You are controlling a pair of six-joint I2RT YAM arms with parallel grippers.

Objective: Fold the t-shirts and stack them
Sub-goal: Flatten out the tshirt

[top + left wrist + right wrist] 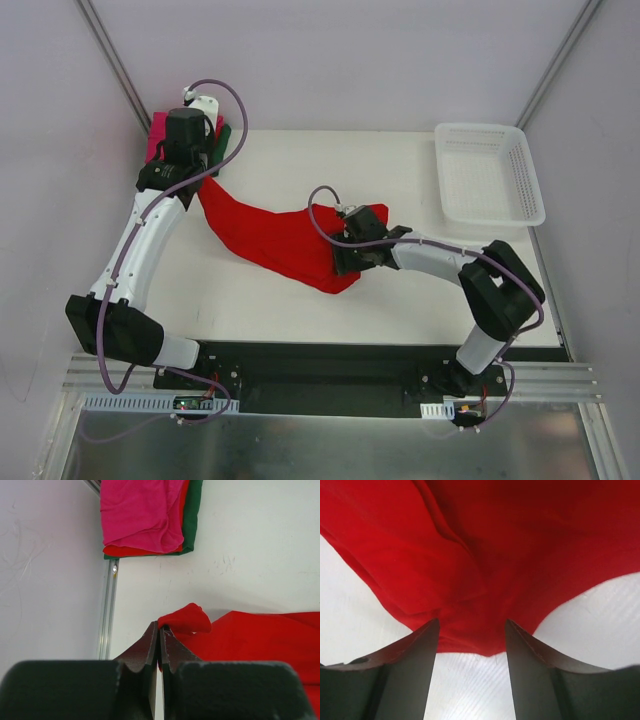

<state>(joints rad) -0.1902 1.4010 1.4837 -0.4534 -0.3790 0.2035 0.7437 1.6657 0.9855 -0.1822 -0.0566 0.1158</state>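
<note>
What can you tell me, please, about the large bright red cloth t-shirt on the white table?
The large bright red cloth t-shirt looks soft, plain and creased. It is bunched into a diagonal band across the white table, running from the far left towards the centre. The left pincer is shut on its far-left corner, pinching a small curl of cloth. The right pincer stands open astride its near pointed end.

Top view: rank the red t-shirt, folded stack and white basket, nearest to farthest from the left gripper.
1. Red t-shirt, pinched in the jaws of the left gripper.
2. Folded stack, just beyond, far-left corner.
3. White basket, far right.
</note>
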